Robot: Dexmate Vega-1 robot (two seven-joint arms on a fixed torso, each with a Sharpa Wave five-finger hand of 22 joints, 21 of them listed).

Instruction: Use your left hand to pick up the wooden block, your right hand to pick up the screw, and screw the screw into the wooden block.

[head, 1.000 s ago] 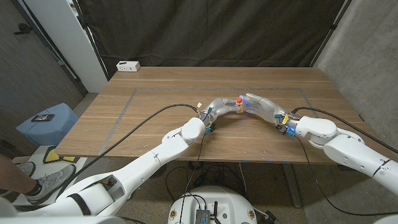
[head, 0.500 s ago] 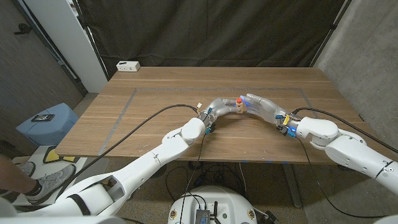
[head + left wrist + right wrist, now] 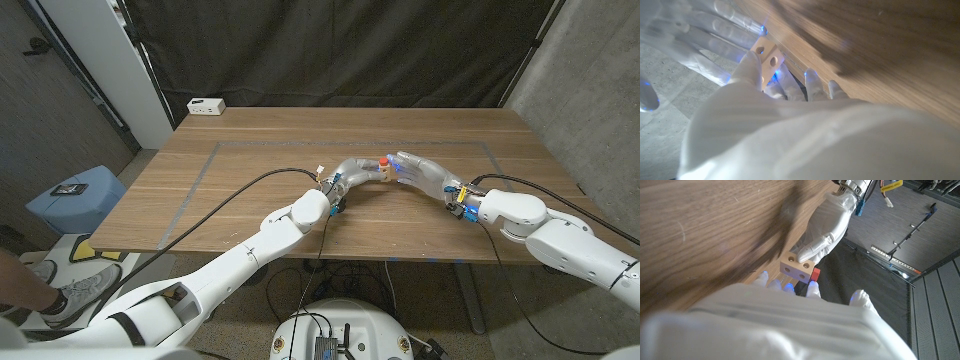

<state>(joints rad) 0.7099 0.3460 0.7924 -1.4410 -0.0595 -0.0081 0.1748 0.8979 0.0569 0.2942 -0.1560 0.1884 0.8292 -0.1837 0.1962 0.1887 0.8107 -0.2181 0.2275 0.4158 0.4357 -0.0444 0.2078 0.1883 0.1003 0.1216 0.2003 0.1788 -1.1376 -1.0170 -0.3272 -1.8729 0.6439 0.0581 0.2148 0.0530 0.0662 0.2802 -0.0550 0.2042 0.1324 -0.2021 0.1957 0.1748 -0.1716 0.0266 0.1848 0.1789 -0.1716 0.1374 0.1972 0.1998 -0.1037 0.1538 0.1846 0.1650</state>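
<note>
A black curtain hangs behind the wooden table (image 3: 250, 130). At the frame's centre the left hand (image 3: 352, 173) pinches the wooden block (image 3: 384, 172); the right hand (image 3: 425, 171) reaches, open, for the red-headed screw (image 3: 384, 160) at it. This seems the screwing step; next, the screw needs turning while the block is kept steady.

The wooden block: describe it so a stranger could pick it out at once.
Look at the wooden table, at the middle of its near half, where the two white robot arms meet. There the left robot hand holds the wooden block: small, pale, with two round holes in one face and a red part at its end.
</note>
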